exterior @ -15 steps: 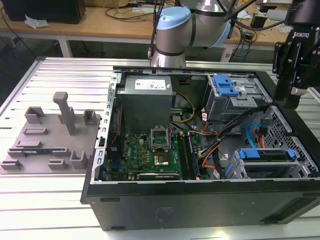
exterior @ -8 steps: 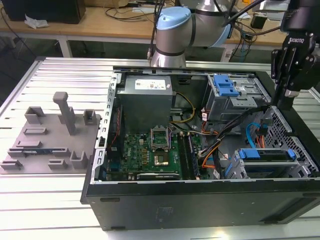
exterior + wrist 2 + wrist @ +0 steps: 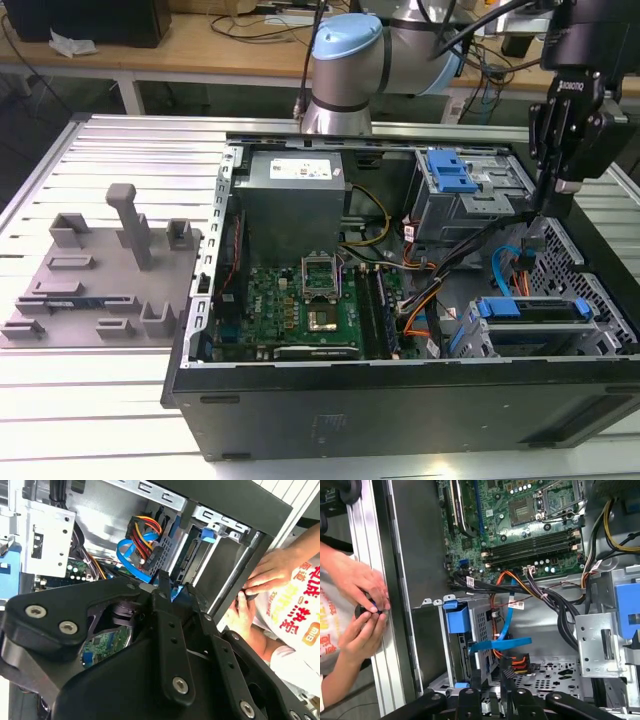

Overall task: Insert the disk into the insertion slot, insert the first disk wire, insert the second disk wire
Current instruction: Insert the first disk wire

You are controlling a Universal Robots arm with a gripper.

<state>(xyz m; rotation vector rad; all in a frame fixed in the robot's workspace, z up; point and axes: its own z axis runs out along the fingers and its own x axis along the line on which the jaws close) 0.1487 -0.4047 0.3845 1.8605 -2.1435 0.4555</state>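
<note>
Disk in computer case on slatted metal table

The second disk wire and first disk wire crowd the gap beside the insertion slot; a person's hands sit just outside the case wall.

The gripper hung just above the second disk wire; the disk sat in the insertion slot.

A robotics lab: slotted aluminium table, cable-strewn wooden workbench behind.
</note>
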